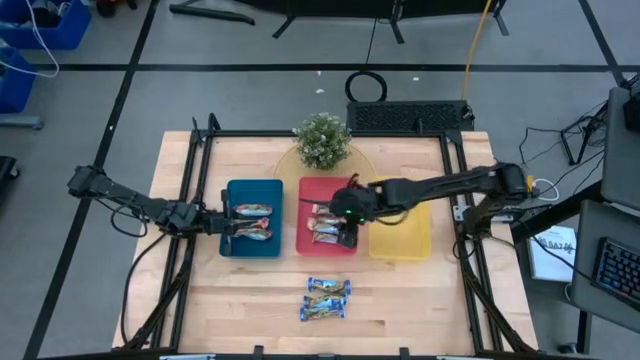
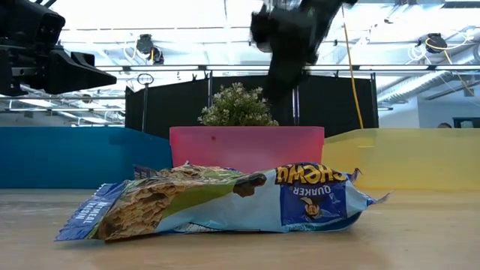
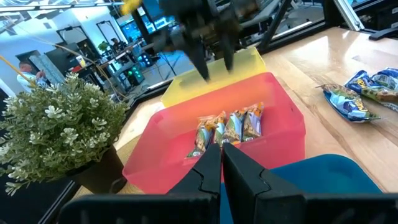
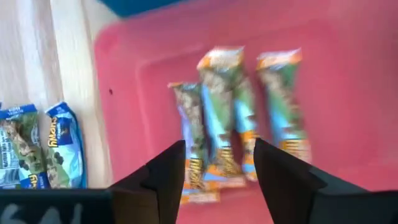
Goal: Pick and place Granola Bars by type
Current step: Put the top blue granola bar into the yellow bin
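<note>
Right gripper [image 1: 347,226] sits over the red tray [image 1: 305,246] at the middle of the high view, fingers partly open with nothing between them. Its wrist view looks straight down past both fingers [image 4: 163,177] at four greenish-orange bars [image 4: 230,118] lying side by side on the red floor, with blue-white bars [image 4: 37,149] on the wood at the lower left of that frame.

Left gripper [image 1: 205,222] is at the left edge of the blue tray [image 1: 235,190], left of centre, fingers [image 3: 208,168] pinched together and holding nothing. Three bars [image 1: 252,221] lie in the blue tray just to its right.

Yellow tray [image 1: 412,240], right of the red one, has no bars that I can see. Blue-white bars [image 1: 326,299] sit loose on the table [image 1: 400,300] below the trays, huge in the low view [image 2: 225,202]. Potted plant [image 1: 322,140] stands above the red tray.
</note>
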You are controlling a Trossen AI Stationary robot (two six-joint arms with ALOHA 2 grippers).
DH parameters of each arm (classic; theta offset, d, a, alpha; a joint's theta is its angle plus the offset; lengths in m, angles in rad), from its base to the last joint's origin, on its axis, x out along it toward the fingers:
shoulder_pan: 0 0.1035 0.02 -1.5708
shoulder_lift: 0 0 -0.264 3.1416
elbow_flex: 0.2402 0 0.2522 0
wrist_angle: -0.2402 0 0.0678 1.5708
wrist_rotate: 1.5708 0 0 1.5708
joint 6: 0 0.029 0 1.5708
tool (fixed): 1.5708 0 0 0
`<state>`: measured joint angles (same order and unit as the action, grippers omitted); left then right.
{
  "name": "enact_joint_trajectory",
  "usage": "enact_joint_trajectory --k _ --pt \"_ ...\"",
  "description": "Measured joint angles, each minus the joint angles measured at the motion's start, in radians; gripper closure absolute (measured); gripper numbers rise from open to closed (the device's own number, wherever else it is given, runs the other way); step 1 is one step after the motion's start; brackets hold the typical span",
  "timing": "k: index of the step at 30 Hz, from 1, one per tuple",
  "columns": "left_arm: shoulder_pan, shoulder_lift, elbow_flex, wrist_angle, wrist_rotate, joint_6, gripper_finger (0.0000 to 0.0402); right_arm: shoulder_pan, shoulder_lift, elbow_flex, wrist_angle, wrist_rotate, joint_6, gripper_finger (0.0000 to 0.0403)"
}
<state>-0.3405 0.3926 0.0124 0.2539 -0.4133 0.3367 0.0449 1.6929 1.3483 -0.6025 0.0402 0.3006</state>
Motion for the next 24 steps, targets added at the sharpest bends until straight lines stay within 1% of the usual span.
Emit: enact_joint_trajectory --k 2,4,8,10,11,12,14,17,20,22,24 --pt "0.0 0.0 0.0 0.0 0.0 0.0 0.0378 0.042 -0.069 -0.006 0.005 0.082 -0.029 0.023" --pt "0.0 0.0 0.0 -0.001 0.0 -0.005 0.0378 0.097 -0.14 -0.034 0.061 0.144 -0.076 0.0253" --pt "0.0 0.0 0.0 -0.006 0.0 -0.006 0.0378 0.204 -0.289 -0.14 0.183 0.195 -0.146 0.0328" --pt "0.0 0.0 0.0 -0.006 0.001 -0.006 0.0378 0.248 -0.386 -0.223 0.209 0.267 -0.137 0.0374" --pt "0.0 0.0 0.0 -0.006 0.001 -0.006 0.0378 0.266 -0.441 -0.273 0.231 0.295 -0.122 0.0388" --pt "0.0 0.0 0.0 -0.006 0.001 -0.006 0.0378 0.277 -0.494 -0.325 0.264 0.303 -0.106 0.0394" --pt "0.0 0.0 0.0 -0.006 0.001 -0.005 0.0378 0.289 -0.604 -0.443 0.369 0.306 -0.079 0.0392" --pt "0.0 0.0 0.0 -0.005 0.0 0.014 0.0378 0.299 -0.74 -0.638 0.596 0.351 -0.087 0.0397" --pt "0.0 0.0 0.0 0.014 0.0 0.111 0.0378 0.295 -0.828 -0.798 0.822 0.353 -0.165 0.0401" --pt "0.0 0.0 0.0 0.026 0.0 0.152 0.0378 0.294 -0.87 -0.884 0.898 0.353 -0.224 0.04" --pt "0.0 0.0 0.0 0.047 0.0 0.154 0.0378 0.284 -0.905 -0.957 0.96 0.351 -0.267 0.0402"
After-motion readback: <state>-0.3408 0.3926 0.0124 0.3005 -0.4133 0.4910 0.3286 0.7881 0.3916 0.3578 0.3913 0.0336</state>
